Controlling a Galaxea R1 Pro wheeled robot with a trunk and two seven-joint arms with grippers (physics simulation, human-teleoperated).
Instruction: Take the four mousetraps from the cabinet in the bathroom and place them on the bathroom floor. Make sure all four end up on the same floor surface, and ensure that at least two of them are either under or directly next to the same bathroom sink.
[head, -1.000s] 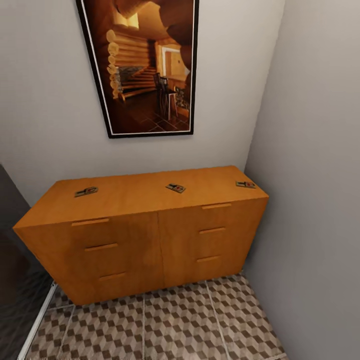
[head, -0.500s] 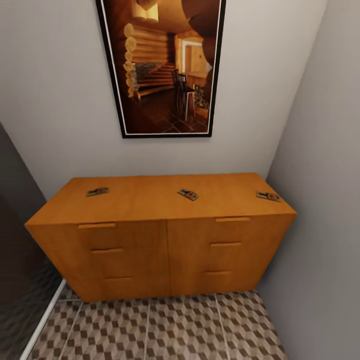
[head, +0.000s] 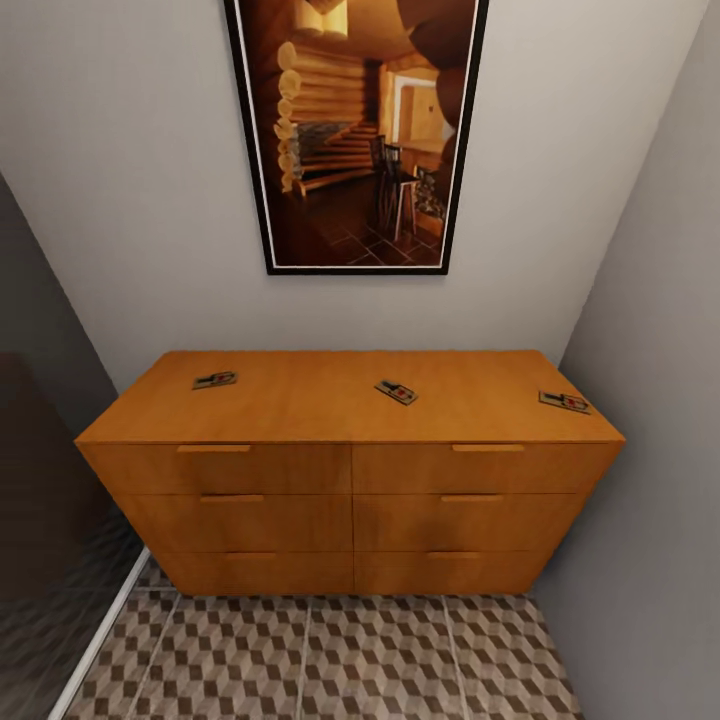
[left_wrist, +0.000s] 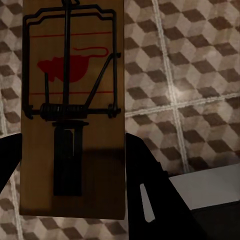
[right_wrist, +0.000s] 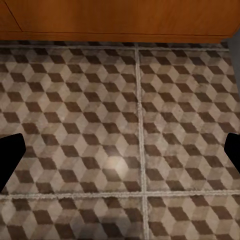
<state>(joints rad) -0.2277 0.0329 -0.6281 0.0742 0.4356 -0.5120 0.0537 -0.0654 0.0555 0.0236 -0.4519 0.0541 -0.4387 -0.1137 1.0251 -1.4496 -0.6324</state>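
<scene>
A narrow alcove with pale grey walls is facing the head camera, a tall black-framed picture of a log-cabin interior hanging on the far wall above a long low orange-brown wooden chest of drawers with six slim bar handles, three to the left and three to the right. Three small flat brown wooden mousetraps are lying on the chest's top, well apart from each other: one toward the left, one near the middle and one at the right end, close to the edge. The tiled floor with its brown, beige and white cube pattern is stretching out at the near side of the chest, and a dark panel is standing along the left. A fourth mousetrap, its dark wire parts and red mouse mark plain to see, is sitting in the left gripper, whose two dark fingers are pressing against the board's long edges, so the jaws are closed onto it above the patterned tiles. The right gripper is hovering over the same tiling near the chest's base, its dark fingertips showing far apart at the two edges of the right wrist view, jaws spread wide and holding nothing.
</scene>
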